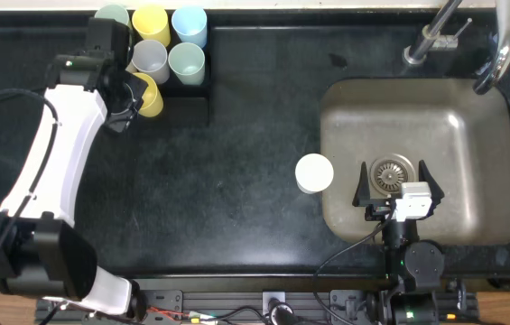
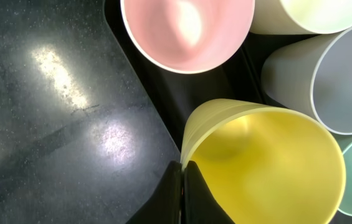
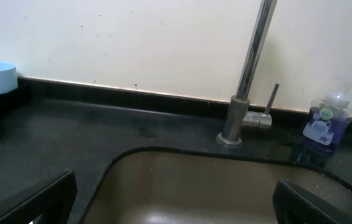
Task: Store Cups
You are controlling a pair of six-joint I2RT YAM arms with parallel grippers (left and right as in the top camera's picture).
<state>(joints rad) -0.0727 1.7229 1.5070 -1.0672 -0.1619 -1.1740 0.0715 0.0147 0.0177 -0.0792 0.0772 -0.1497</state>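
Note:
My left gripper (image 1: 133, 90) (image 2: 182, 171) is shut on the rim of a yellow cup (image 1: 151, 96) (image 2: 263, 162), which tilts at the front middle of the black cup tray (image 1: 191, 101). In the tray stand a pink cup (image 2: 188, 31), a pale green cup (image 1: 112, 15), a second yellow cup (image 1: 151, 23), a blue cup (image 1: 189, 23), a grey cup (image 1: 150, 56) (image 2: 344, 81) and a teal cup (image 1: 186, 61). A white cup (image 1: 314, 172) stands alone on the counter beside the sink. My right gripper (image 1: 392, 185) (image 3: 174, 183) hangs open over the sink, holding nothing.
The steel sink (image 1: 471, 117) with its drain (image 1: 392, 171) takes up the right side. A faucet (image 3: 250, 74) and a blue soap bottle (image 3: 325, 121) stand behind it. Dark counter (image 1: 236, 208) stretches between the tray and the sink.

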